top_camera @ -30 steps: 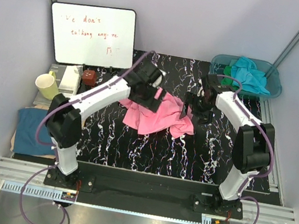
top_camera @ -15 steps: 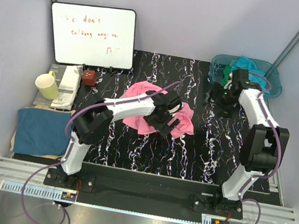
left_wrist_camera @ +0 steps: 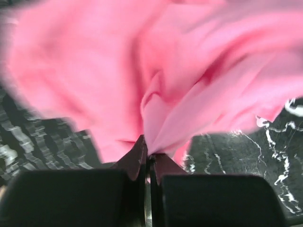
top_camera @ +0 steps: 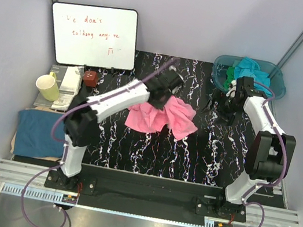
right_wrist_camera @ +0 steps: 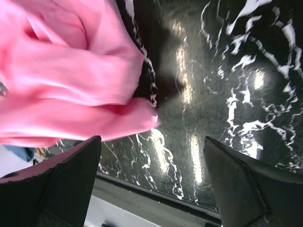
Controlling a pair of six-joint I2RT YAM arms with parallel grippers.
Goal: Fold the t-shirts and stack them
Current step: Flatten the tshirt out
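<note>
Left gripper (left_wrist_camera: 147, 152) newly clamped on pink t-shirt (top_camera: 178, 118), right gripper (right_wrist_camera: 151, 144) wide, black marbled table (top_camera: 202, 158)

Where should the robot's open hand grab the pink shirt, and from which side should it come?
Probably the loose right-hand edge of the pink t-shirt, coming from the right. The left gripper is shut on a fold further in. That edge lies thin and free on the table, on the side facing the open right gripper.

Soft matt pink cloth t-shirt (top_camera: 161, 119) on glossy black marbled tabletop (top_camera: 196, 157)
</note>
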